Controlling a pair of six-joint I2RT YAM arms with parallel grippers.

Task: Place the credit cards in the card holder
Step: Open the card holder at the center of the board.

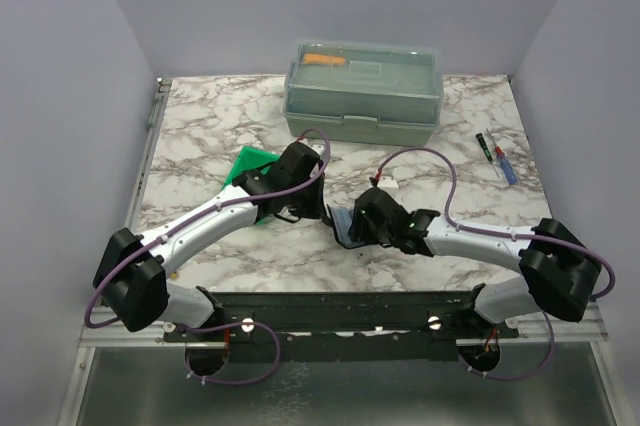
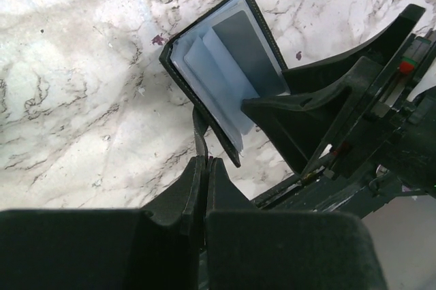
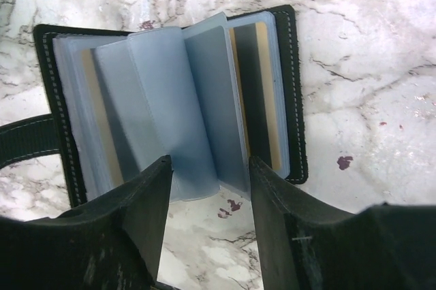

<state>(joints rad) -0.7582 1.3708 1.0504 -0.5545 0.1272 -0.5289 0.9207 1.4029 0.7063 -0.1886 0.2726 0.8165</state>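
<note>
The card holder (image 3: pixel 296 99) is held open, tilted up off the marble table, its see-through pockets (image 3: pixel 163 99) fanned upward. A yellowish credit card with a dark stripe (image 3: pixel 262 92) sits in the right-hand pocket, and another yellowish one (image 3: pixel 95 120) shows at the left. The left wrist view shows a grey card (image 2: pixel 248 52) in a pocket. My left gripper (image 2: pixel 206 160) is shut on the holder's thin black strap (image 2: pixel 199 130). My right gripper (image 3: pixel 210 181) is open just below the pockets' lower edge, one finger at each side of the middle leaves. From above, both grippers (image 1: pixel 300 211) (image 1: pixel 360 221) meet at the holder (image 1: pixel 345 231).
A big grey-green lidded toolbox (image 1: pixel 363 91) stands at the back centre. A flat green item (image 1: pixel 250 164) lies behind my left arm. Two pens (image 1: pixel 497 158) lie at the right, and a small white item (image 1: pixel 388 184) sits behind my right gripper.
</note>
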